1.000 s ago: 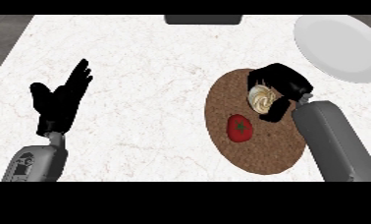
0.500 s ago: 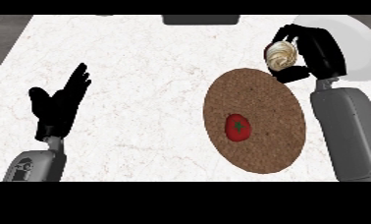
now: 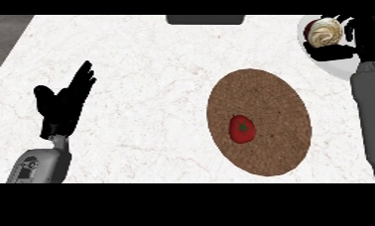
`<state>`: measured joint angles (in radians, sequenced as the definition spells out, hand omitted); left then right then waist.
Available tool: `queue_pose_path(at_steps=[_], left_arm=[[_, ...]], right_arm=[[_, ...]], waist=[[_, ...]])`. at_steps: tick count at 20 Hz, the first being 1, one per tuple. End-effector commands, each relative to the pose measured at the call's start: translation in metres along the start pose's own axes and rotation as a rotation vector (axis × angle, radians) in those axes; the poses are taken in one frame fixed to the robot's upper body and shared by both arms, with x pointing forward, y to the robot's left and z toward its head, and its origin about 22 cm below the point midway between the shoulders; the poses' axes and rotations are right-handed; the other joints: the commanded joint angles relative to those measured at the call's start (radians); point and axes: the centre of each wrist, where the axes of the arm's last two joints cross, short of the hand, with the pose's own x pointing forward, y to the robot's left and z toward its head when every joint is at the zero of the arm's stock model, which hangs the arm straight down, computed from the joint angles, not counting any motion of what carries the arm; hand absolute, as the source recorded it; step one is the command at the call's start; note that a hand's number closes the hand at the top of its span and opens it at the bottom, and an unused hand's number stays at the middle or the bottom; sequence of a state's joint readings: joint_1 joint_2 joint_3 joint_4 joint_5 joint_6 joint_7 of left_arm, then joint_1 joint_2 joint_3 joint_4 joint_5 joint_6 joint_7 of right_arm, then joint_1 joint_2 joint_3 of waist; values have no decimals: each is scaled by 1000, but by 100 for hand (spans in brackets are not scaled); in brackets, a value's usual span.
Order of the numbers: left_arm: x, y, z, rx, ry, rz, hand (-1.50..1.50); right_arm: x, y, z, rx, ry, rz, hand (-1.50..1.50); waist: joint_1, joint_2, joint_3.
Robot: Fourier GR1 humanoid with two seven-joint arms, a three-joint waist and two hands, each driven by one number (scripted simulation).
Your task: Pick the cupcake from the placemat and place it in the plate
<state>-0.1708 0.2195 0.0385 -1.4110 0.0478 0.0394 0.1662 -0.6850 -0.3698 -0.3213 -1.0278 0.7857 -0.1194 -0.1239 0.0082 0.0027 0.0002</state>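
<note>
The cream-frosted cupcake [image 3: 325, 32] was observed at the upper right of the head view, over the round white plate [image 3: 331, 64] that lay at the right edge of the white marbled bench [image 3: 139, 61]. The black right hand [image 3: 360, 35] was seen curled around the cupcake's right side, with a finger below the frosting, so the cupcake was recorded as grasped; whether its base touched the plate could not be told. The grey right forearm [image 3: 363, 96] was noted running down the right edge of the view from that hand. The round brown woven placemat [image 3: 275, 101] was recorded lying flat on the bench to the lower left of the plate, apart from it. A small red tomato with a green stem mark [image 3: 242, 129] was seen resting on the placemat, left of its centre. The black left hand [image 3: 64, 101] was noted at the left side of the view, well apart from the placemat, its fingers straight and pointing up and to the right, holding nothing, at rest. A dark rectangular object [image 3: 204, 19] was recorded at the far edge of the bench; its nature could not be determined.
</note>
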Motion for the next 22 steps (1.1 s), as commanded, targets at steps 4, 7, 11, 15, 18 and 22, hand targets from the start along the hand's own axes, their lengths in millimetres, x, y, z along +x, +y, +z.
queue_pose_path(at_steps=[4,7,11,15,18,22], left_arm=[[2,1,-5,-28,-10,11,0],[17,13,-13,-37,-18,-3,0],[11,-17,-5,-48,-8,5,0],[19,10,-9,-35,-43,-5,0],[17,-6,-11,-57,-29,6,0],[16,-8,-9,-45,-39,-5,0]], right_arm=[[-58,-49,-23,-63,141,10,150],[-83,-45,-15,-73,139,21,150],[-105,-52,-7,-31,170,89,150],[-118,-52,2,104,194,183,150],[-127,-65,4,171,327,-30,150],[-138,-55,18,248,223,-20,-150]], waist=[[19,9,1],[25,12,2],[39,16,3],[53,22,3],[56,28,5],[59,27,6]])
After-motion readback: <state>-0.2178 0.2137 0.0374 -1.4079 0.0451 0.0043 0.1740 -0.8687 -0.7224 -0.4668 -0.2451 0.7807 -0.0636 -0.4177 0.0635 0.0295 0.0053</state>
